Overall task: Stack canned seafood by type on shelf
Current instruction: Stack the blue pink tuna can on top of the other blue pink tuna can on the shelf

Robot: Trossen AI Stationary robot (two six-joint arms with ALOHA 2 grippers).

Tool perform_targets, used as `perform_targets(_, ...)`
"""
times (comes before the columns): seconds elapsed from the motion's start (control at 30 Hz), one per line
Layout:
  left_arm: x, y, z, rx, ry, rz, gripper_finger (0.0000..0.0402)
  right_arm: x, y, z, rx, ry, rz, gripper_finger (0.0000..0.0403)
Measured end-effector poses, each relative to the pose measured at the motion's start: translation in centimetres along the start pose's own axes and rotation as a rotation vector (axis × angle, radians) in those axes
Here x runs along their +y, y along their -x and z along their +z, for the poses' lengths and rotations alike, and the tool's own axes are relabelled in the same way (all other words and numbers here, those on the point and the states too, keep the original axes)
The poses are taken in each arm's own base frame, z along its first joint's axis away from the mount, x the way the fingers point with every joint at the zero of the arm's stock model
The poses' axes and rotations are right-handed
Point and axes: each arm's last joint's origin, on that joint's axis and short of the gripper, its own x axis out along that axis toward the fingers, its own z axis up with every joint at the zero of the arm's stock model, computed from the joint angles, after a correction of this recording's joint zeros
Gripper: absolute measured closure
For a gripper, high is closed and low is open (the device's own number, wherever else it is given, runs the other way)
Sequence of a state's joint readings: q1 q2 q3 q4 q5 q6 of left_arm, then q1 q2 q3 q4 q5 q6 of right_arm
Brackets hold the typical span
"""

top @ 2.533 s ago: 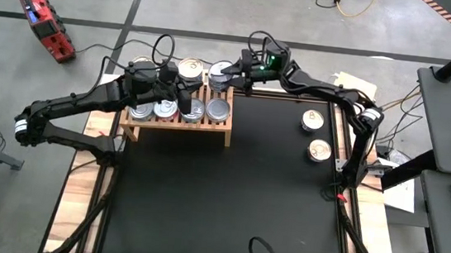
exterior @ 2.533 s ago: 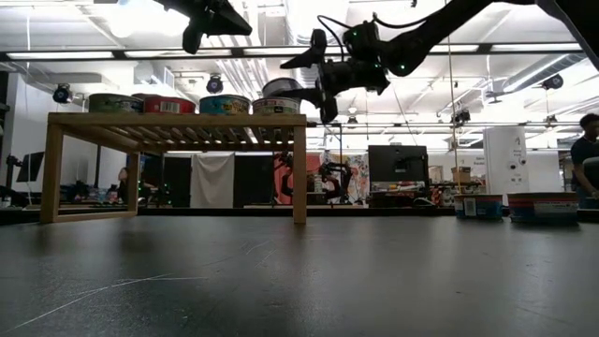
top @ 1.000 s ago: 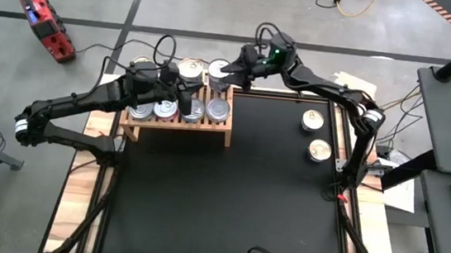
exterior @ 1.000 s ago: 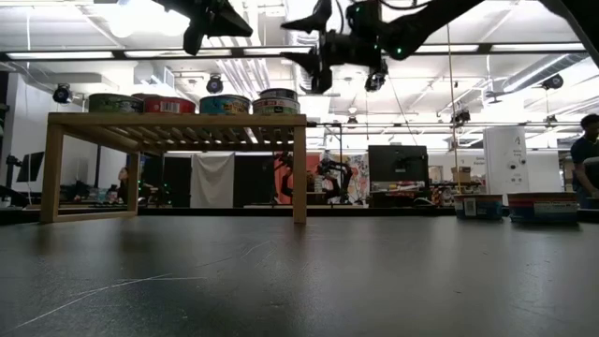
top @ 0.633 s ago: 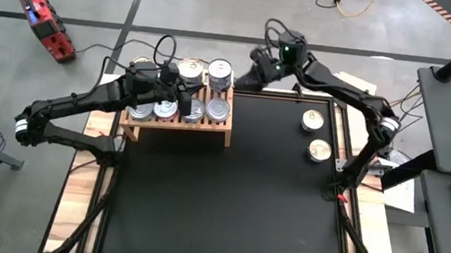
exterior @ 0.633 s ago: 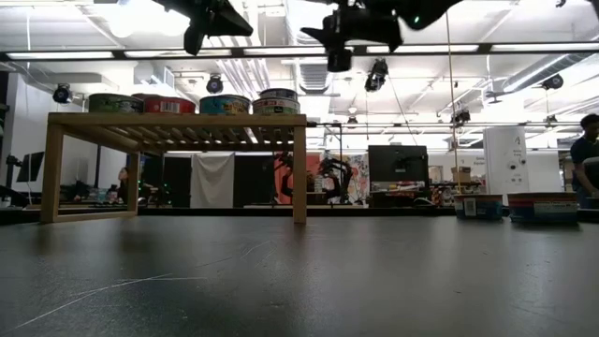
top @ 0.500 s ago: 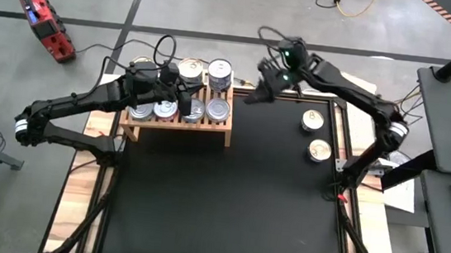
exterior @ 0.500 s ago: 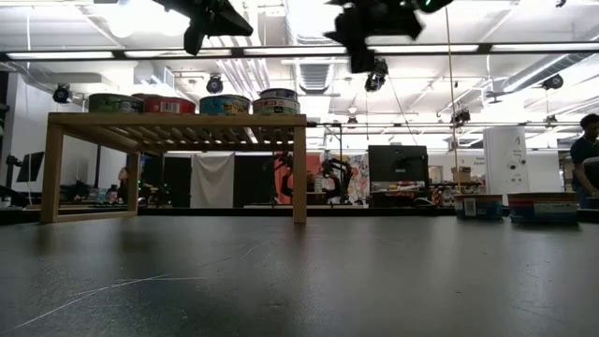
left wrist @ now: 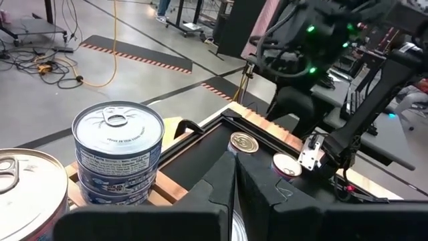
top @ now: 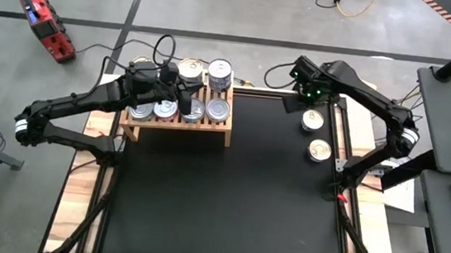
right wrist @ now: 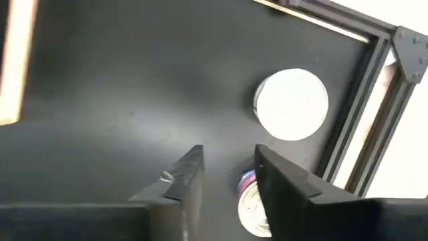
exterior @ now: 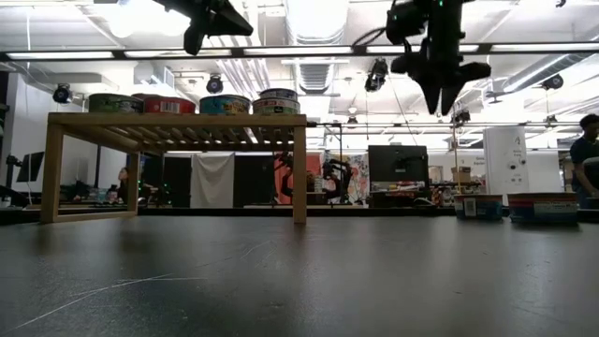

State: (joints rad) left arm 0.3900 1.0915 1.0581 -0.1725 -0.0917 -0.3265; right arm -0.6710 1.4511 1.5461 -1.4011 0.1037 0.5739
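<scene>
- Most cans (top: 198,91) sit on the shelf (top: 179,119), a low slatted wood rack at the far left of the worktop (top: 227,193). They stand in close rows, and at least one stack (left wrist: 119,155) is two tins high, which fits sorting by type.
- Two cans are not yet shelved. They lie well apart from the rack near the worktop's right edge, one (top: 313,119) farther back and one (top: 319,150) nearer, and both also show in the right wrist view.
- The right hand (top: 295,105) hangs above the worktop just beside the farther can, probably lining up for it. Its fingers stand a little apart and hold nothing.
- The left hand (top: 183,104) waits over the shelf among the cans, fingers pressed together and empty.
- The worktop is a black mat in a wood frame. Beyond it lie a grey taped floor, cables, a red tool (top: 43,22), desks and monitors.
</scene>
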Motion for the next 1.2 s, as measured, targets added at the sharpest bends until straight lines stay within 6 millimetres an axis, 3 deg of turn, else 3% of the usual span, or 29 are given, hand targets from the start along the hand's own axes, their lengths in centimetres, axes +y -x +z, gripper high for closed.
perform_targets(0.27, -0.1, 0.9, 0.6, -0.043, 0.038, -0.015, 0.0401, -1.2, -5.7, 0.4, 0.056, 0.026, -0.047, 0.0387)
perform_targets(0.6, -0.2, 1.9, 1.2, -0.082, 0.042, -0.025, 0.0401, -2.8, -12.6, -1.0, 0.004, -0.114, -0.119, 0.0390)
perform_targets(0.73, -0.2, 1.9, 1.2, -0.082, 0.042, -0.025, 0.0401, -2.9, -14.1, -1.4, -0.051, -0.172, -0.121, 0.0390)
perform_targets(0.93, -0.2, 1.9, 1.2, -0.082, 0.057, -0.025, 0.0401, -3.6, -14.9, -1.9, -0.119, -0.231, -0.267, 0.0390)
perform_targets(1.2, -0.2, 1.9, 1.2, -0.083, 0.057, -0.024, 0.0401, -3.8, -16.2, -3.0, -0.090, -0.251, -0.251, 0.0390)
